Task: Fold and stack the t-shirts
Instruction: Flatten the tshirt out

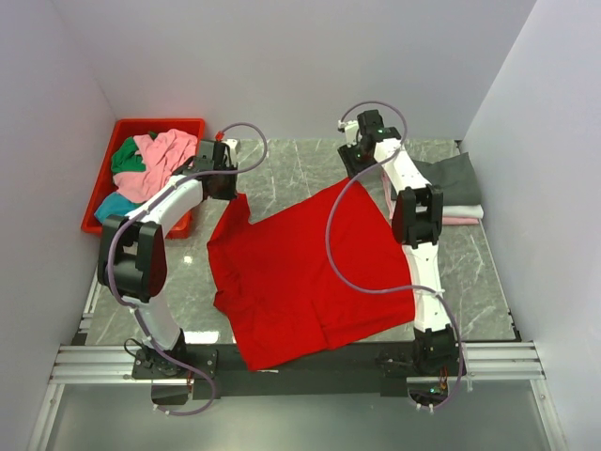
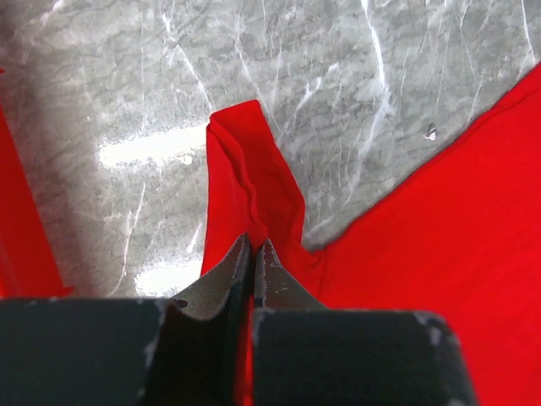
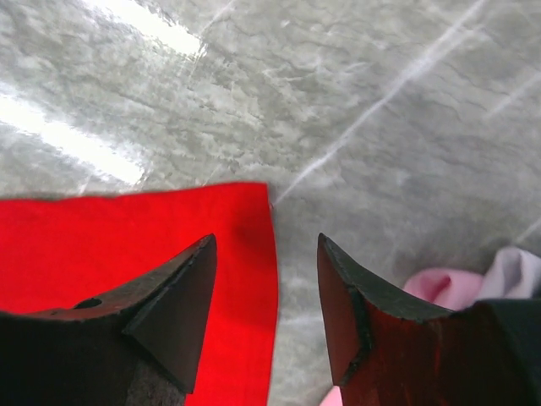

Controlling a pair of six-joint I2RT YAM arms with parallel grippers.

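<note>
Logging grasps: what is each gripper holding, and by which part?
Left gripper pinches the red t-shirt by a bunched sleeve-like flap at its far-left corner. Right gripper is open, holding nothing.

Soft, matt cloth in the red t-shirt (image 1: 300, 282); glossy, smooth marble-patterned tabletop (image 2: 355, 93), glare-streaked; smooth red plastic bin (image 1: 160, 123); dull, scuffed right gripper fingers (image 3: 173, 296).

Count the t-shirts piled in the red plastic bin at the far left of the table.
3: a green t-shirt in the bin's far-left corner, a pink t-shirt heaped across the middle, and a teal t-shirt at the near side. More may be buried underneath.
</note>
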